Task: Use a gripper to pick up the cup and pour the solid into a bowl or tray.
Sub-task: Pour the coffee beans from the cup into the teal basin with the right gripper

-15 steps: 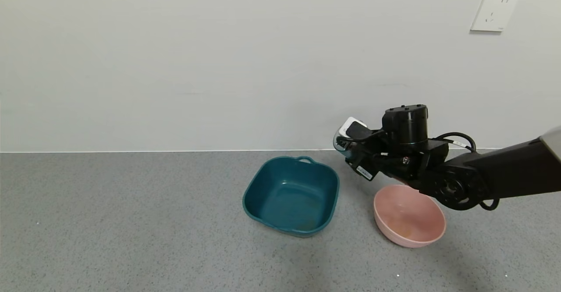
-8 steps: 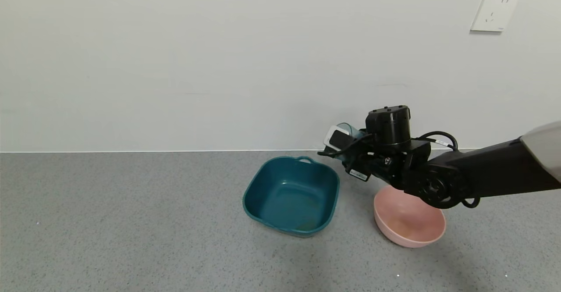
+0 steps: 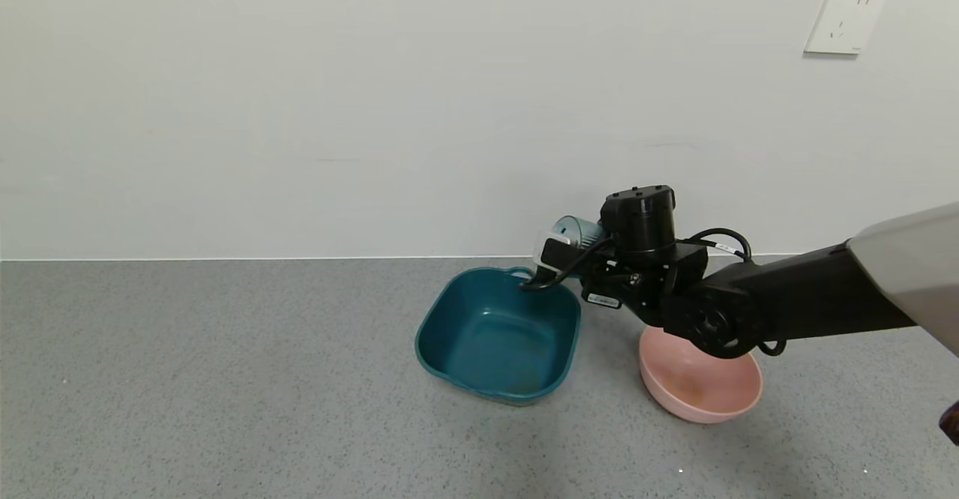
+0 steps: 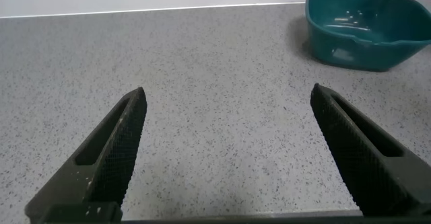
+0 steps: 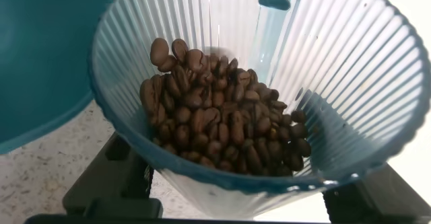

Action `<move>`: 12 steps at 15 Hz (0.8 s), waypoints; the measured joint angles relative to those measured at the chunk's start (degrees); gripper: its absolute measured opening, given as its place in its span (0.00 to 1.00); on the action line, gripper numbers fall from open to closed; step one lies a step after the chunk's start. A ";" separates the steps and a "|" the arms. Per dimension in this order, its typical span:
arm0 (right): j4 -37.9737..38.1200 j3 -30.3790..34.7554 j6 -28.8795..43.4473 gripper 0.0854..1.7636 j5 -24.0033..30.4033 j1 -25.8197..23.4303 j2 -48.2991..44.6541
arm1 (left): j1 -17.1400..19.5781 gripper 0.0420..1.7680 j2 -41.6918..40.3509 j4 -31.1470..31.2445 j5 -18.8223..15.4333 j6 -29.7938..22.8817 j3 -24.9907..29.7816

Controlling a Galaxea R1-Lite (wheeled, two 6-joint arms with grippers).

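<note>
Tipping toward the basin (image 3: 449, 312), the cup (image 3: 573, 231) is riding in the right gripper (image 3: 558, 255), whose fingers are clamping it so the beans (image 5: 215, 109) are sliding to its lip. The left gripper (image 4: 229, 157) is idling well above the counter (image 3: 225, 379), fingers spread.

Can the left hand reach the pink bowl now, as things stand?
Probably not easily: the right hand, shut on the cup, stretches its arm above the pink bowl, and the teal basin lies between.
</note>
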 joint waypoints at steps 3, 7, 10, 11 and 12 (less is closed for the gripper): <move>-0.57 -0.04 -4.96 0.76 -0.13 0.09 0.44 | 0.02 0.99 0.00 0.02 0.00 0.00 0.00; -5.16 0.02 -11.90 0.76 -0.83 0.24 1.66 | 0.02 0.99 0.00 0.00 -0.02 0.00 0.00; -5.89 0.33 -14.71 0.76 -0.80 0.60 2.29 | 0.02 0.99 0.00 0.00 0.00 0.00 0.00; -5.92 0.40 -15.29 0.76 -0.80 0.63 2.39 | 0.02 0.99 0.00 0.00 0.00 0.00 0.00; -5.89 0.49 -15.90 0.76 -0.83 0.77 2.45 | 0.02 0.99 0.00 0.00 0.00 0.00 0.00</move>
